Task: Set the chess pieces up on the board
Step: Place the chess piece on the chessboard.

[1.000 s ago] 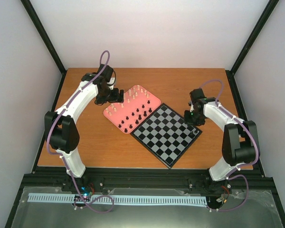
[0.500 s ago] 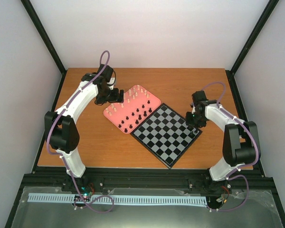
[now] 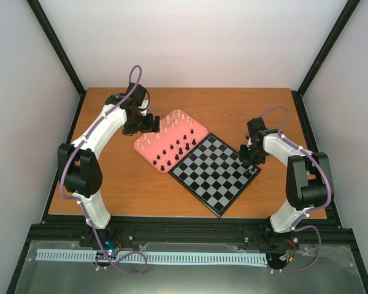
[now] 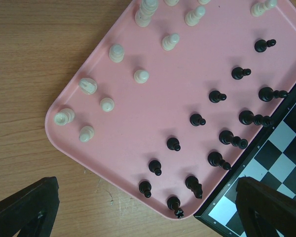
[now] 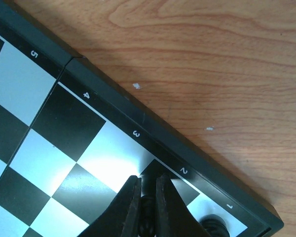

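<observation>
Now the right gripper (image 5: 147, 185) has its jaws clenched on a black piece (image 5: 148, 217), low over the board (image 5: 113, 103) at rank 2 by the rim. A second black piece (image 5: 214, 224) stands just beside it. The left gripper (image 4: 145, 187) hangs spread wide above the pink tray (image 4: 153, 123).

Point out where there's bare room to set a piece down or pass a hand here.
Nearly the whole board is bare; only its right corner is busy, where the right gripper pinches a black piece beside another. Open table lies between the tray and the near edge, and along the far edge. The tray itself is crowded with chess pieces.
</observation>
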`<move>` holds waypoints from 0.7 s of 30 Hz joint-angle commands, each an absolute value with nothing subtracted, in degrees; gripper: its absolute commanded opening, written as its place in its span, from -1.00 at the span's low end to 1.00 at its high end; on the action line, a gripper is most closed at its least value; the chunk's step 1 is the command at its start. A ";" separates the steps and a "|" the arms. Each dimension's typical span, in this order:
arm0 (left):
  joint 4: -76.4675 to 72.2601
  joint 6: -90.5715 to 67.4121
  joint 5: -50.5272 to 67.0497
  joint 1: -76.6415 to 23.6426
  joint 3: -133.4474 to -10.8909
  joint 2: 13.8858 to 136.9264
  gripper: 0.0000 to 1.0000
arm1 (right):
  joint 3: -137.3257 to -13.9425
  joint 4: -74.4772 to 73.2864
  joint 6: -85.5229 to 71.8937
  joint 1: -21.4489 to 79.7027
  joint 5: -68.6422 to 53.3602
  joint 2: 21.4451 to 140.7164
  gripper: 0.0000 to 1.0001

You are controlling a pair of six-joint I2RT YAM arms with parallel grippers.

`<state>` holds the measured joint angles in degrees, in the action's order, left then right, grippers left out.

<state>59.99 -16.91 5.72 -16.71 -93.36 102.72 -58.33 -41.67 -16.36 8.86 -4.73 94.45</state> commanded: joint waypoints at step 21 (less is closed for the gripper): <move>59.71 -17.10 5.71 -16.44 -93.69 101.71 1.00 | -56.50 -39.79 -16.02 8.09 -3.13 94.64 -0.42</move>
<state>59.99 -16.91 5.72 -16.71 -93.36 102.72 -57.56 -39.70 -16.25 8.64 -3.44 95.64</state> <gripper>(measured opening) 0.999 0.275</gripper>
